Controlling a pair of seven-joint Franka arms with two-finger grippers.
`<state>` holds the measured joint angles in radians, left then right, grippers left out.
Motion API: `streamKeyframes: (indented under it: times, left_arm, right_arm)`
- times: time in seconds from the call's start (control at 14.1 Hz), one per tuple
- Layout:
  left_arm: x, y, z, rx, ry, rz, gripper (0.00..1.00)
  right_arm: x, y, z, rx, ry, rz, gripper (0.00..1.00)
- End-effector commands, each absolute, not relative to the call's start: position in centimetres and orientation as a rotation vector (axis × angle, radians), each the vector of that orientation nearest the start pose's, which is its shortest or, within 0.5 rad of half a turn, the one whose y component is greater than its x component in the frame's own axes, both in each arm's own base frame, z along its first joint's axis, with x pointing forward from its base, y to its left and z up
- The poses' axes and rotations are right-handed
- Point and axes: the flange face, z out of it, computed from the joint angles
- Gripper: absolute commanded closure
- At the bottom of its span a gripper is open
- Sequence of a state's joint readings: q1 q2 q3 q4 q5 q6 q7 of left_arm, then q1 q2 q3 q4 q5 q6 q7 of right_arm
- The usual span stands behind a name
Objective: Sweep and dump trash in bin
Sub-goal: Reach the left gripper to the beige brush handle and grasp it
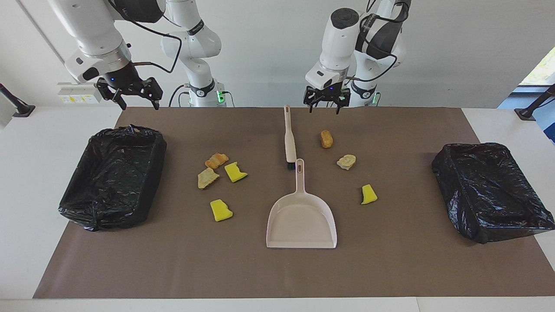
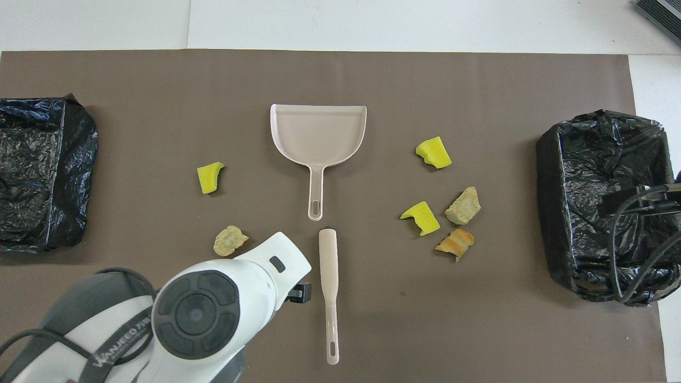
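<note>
Three yellow sponge chunks [image 1: 235, 172] and four brown bread pieces [image 1: 326, 139] lie scattered. There are two black-lined bins [image 1: 113, 171], one dustpan [image 1: 301, 219] and one brush [image 1: 289, 139].

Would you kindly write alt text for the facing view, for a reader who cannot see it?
A dustpan and brush lie end to end mid-table among seven scraps of trash, with a black-lined bin at each end. The open left gripper hangs over the mat beside the brush handle; the open right gripper waits, raised, near one bin.

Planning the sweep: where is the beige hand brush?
The beige hand brush lies mid-mat, nearer the robots than the beige plastic dustpan, bristles at its handle tip.
</note>
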<state>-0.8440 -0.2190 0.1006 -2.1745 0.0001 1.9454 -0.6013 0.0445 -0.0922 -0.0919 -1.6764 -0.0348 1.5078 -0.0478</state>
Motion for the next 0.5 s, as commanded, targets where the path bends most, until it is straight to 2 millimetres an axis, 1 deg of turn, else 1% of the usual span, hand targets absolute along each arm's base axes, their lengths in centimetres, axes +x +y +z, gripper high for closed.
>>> streamKeyframes:
  times: [0.0,0.07,0.14,0.21,0.28,0.35,0.42]
  left_arm:
    - [33.3,-36.2,43.6,-3.130,0.229,0.055,0.00]
    - [32.8,-37.7,41.7,-3.127,0.227,0.047,0.00]
    - [31.5,-39.4,40.2,-3.130,0.222,0.035,0.00]
    - [30.0,-40.7,38.6,-3.129,0.214,0.029,0.00]
    - [29.3,-41.3,37.5,-3.134,0.216,0.019,0.00]
    - [29.1,-41.2,37.0,-3.139,0.210,0.013,0.00]
    - [29.0,-41.3,36.6,-3.134,0.211,0.016,0.00]
  right_arm:
    - [50.9,-3.5,62.0,-3.172,-0.003,0.111,0.00]
    - [51.0,-3.5,62.0,-3.169,-0.047,0.097,0.00]
    - [50.7,-3.4,61.6,-3.167,-0.067,0.111,0.00]
    - [50.4,-3.4,60.8,-3.165,-0.078,0.138,0.00]
    - [50.0,-3.4,59.5,-3.160,-0.101,0.179,0.00]
    - [49.9,-3.4,58.9,-3.159,-0.119,0.190,0.00]
    - [49.8,-3.4,58.8,-3.162,-0.123,0.173,0.00]
